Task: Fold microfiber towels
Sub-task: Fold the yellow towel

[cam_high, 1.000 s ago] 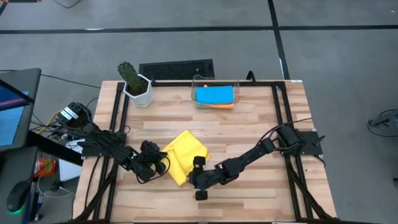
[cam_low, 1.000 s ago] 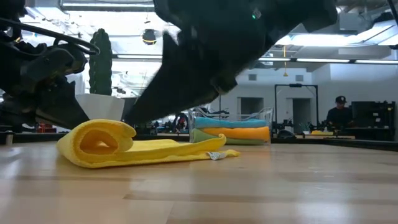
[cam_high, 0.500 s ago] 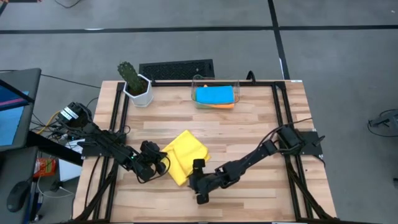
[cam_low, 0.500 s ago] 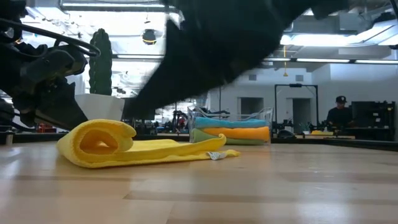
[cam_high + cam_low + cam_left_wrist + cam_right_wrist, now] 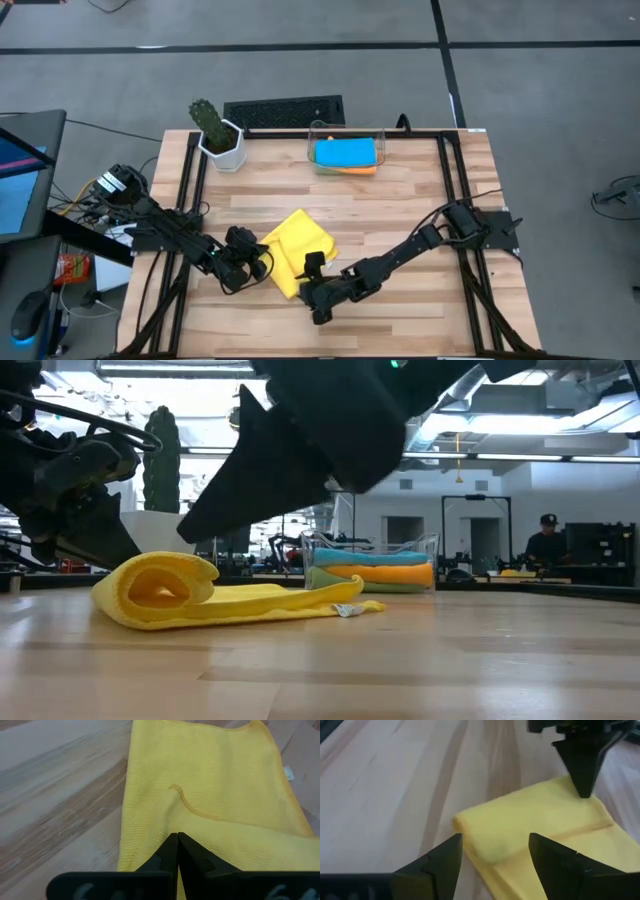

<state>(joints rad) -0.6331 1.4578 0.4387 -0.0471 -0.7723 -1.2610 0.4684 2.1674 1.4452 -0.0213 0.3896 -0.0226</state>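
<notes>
Your left gripper, fingers pressed together, pins the half-folded yellow microfiber towel flat to the table well in front of the clear bin, while your right gripper, fingers spread, straddles its folded corner, seemingly ready to pinch.

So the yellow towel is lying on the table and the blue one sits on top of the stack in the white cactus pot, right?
Not quite. The blue towel tops the stack in the clear plastic bin, not the pot, as the high view shows. The white pot holds only the cactus. The yellow towel does lie on the table.
</notes>
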